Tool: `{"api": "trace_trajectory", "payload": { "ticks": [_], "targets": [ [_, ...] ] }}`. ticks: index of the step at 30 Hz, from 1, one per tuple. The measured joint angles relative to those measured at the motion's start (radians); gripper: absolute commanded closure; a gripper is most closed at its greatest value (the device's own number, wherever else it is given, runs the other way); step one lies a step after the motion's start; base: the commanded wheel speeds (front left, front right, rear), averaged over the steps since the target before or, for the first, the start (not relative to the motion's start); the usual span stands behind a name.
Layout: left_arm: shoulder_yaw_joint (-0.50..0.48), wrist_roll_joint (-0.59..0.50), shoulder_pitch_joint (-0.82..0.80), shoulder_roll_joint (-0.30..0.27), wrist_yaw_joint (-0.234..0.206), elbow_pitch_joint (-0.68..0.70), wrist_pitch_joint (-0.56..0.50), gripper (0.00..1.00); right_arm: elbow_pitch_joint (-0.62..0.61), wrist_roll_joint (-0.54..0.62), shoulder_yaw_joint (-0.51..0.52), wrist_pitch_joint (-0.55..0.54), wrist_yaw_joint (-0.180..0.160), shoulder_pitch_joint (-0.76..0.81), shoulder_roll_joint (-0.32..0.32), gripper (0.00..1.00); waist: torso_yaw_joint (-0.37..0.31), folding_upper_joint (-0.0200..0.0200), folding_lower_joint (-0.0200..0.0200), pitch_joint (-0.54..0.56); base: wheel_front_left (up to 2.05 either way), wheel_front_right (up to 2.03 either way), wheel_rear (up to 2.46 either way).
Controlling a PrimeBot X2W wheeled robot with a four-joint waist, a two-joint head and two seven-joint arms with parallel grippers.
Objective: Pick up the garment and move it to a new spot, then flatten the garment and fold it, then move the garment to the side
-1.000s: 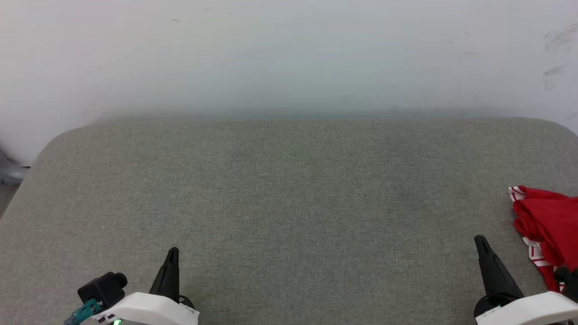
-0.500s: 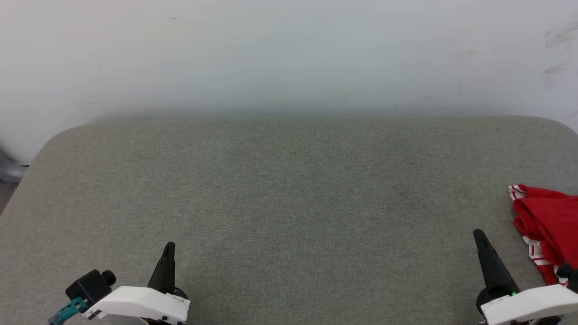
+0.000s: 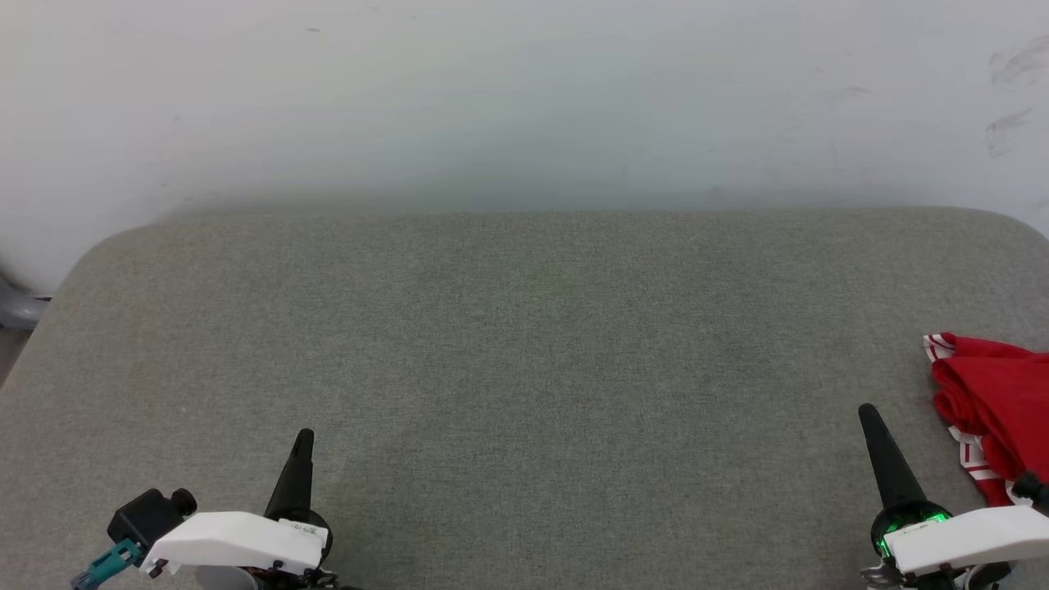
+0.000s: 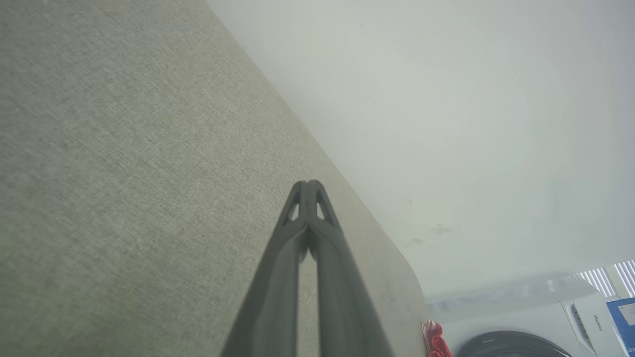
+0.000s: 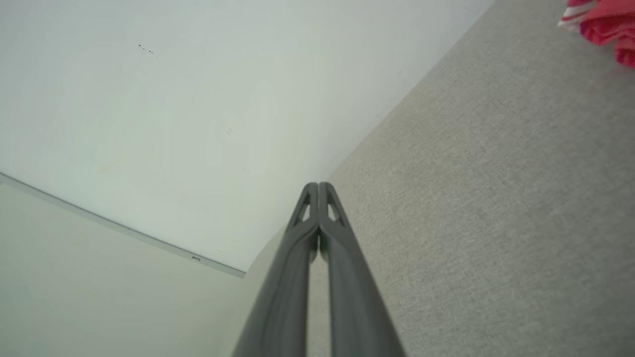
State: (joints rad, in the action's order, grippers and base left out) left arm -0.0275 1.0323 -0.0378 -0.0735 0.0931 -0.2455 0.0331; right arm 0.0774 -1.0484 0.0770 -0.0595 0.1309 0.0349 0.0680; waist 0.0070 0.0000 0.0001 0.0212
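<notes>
The garment (image 3: 996,401) is a crumpled red heap with red-and-white striped trim, lying at the right edge of the grey padded table (image 3: 524,344) and partly cut off by the frame. It shows again as a small red scrap (image 4: 435,339) in the left wrist view and in the corner (image 5: 603,22) of the right wrist view. My right gripper (image 3: 866,414) is shut and empty, just left of the heap and apart from it. My left gripper (image 3: 304,438) is shut and empty at the lower left, far from the garment. Both wrist views show the fingertips pressed together (image 4: 308,186) (image 5: 318,186).
A pale wall (image 3: 524,98) rises behind the table's far edge. The table's rounded corners sit at the far left and far right. In the left wrist view a white appliance with a dark round door (image 4: 511,344) stands beyond the table's end.
Both grippers have tilted and their fingertips now reach a little farther up the table. The garment has not moved.
</notes>
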Motion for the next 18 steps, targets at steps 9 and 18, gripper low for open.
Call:
{"api": "trace_trajectory", "payload": {
  "ticks": [9, 18],
  "targets": [
    [-0.014, 0.096, -0.01, 0.005, 0.004, 0.0, -0.024, 1.0, 0.028, -0.099, 0.0, -0.004, 0.0, -0.021, 0.0, 1.0, -0.001, 0.0, 0.0, -0.003, 0.0, 0.0, 0.0],
    [-0.027, 0.185, -0.021, 0.009, 0.012, 0.0, -0.048, 1.0, 0.054, -0.187, 0.001, -0.009, 0.0, -0.042, 0.001, 1.0, -0.002, 0.0, 0.0, -0.006, 0.0, 0.0, 0.0]
  ]
}}
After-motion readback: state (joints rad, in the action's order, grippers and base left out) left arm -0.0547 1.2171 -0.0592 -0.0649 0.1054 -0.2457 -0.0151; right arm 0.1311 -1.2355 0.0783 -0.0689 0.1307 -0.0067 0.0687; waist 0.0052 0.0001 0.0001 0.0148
